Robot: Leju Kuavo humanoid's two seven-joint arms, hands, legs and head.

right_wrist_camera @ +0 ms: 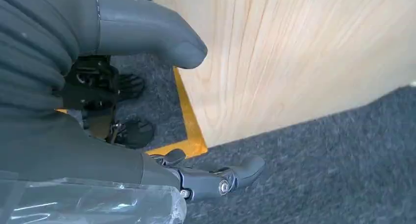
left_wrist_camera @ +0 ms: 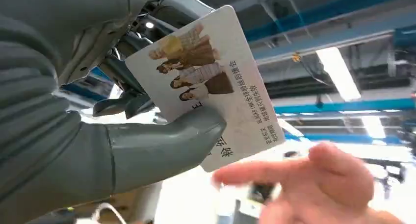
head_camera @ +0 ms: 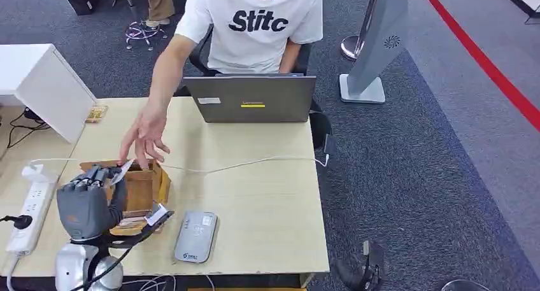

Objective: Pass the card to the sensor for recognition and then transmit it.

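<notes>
My left hand [head_camera: 86, 198] is raised over the wooden box [head_camera: 143, 192] at the table's near left and holds a white card [head_camera: 121, 173]. In the left wrist view the card [left_wrist_camera: 211, 82], printed with several small figures and text, is pinched between my thumb [left_wrist_camera: 162, 143] and fingers. A person's hand [head_camera: 145, 137] reaches toward the card from across the table, its fingers [left_wrist_camera: 294, 172] close to the card's edge without touching it. A grey card sensor [head_camera: 195, 236] lies flat to the right of the box. My right hand [right_wrist_camera: 147, 106] hangs beside the table with nothing in it, fingers apart.
A laptop [head_camera: 258, 99] stands at the table's far edge in front of the seated person. A white power strip [head_camera: 28, 208] lies at the near left, a white cable [head_camera: 242, 165] crosses the table, and a white box [head_camera: 44, 87] sits at far left.
</notes>
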